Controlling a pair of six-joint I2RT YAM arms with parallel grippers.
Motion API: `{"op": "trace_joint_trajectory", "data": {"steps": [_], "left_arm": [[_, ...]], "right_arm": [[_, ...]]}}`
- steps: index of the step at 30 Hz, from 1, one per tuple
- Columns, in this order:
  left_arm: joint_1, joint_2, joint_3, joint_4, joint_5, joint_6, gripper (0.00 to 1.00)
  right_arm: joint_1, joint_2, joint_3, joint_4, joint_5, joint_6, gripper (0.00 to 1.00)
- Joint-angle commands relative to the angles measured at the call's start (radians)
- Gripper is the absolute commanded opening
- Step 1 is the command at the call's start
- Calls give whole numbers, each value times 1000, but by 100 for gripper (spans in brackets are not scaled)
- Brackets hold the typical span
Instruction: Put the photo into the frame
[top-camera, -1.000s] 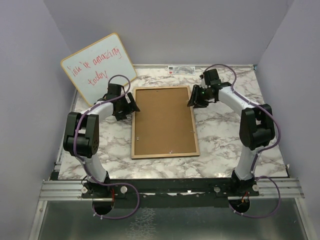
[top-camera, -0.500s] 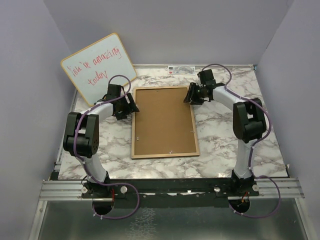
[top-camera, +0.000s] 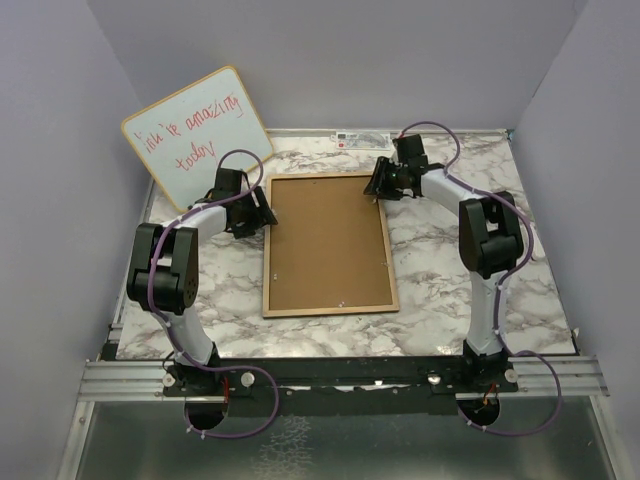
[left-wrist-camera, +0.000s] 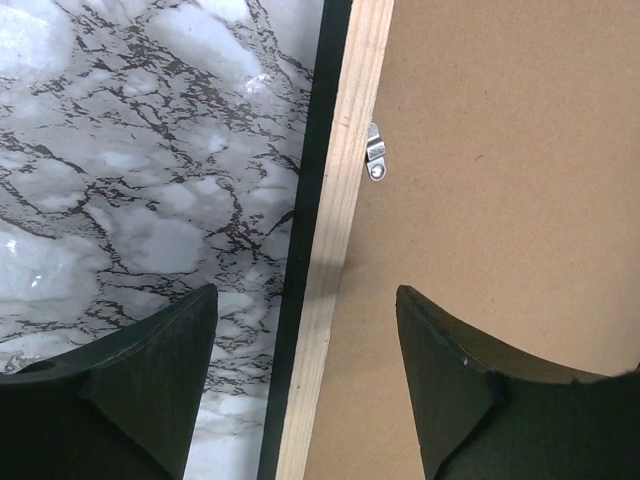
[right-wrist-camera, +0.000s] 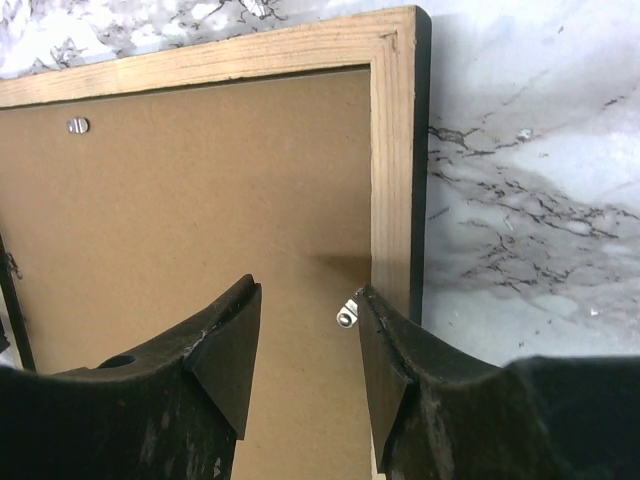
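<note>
We see the frame (top-camera: 330, 309) lying flat, light wood face up, at the centre of the marble table (top-camera: 450, 280), with a brown backing board (top-camera: 328, 240) inside its rails. The left gripper (left-wrist-camera: 305, 292) spreads wide astride the left rail. The right gripper (right-wrist-camera: 307, 292), likewise parted, hovers by the far right corner, one finger beside a metal clip (right-wrist-camera: 347, 314).

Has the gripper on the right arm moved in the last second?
Yes. The right gripper has moved along the frame's right rail toward its far right corner, farther from the near table edge.
</note>
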Motion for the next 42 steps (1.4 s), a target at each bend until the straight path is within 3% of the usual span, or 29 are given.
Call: {"op": "trace_joint_trajectory", "data": {"steps": [1, 9, 14, 23, 31, 37, 42], "left_arm": [[5, 50, -4, -34, -9, 27, 73], [6, 58, 8, -33, 1, 21, 73], [5, 40, 9, -33, -7, 15, 73], [6, -26, -23, -26, -32, -3, 81], [6, -87, -93, -26, -31, -27, 81], [4, -119, -161, -20, -23, -39, 77], [3, -136, -205, -9, 1, -54, 75]], "right_arm": [[3, 46, 21, 16, 15, -7, 48], [3, 39, 17, 57, -18, -21, 50], [4, -47, -22, 39, 14, -16, 51], [4, -294, -322, -14, -114, -29, 54], [40, -409, -516, -69, -196, -71, 51], [81, -455, -592, -95, -136, -36, 43], [87, -478, -611, -156, -65, -49, 43]]}}
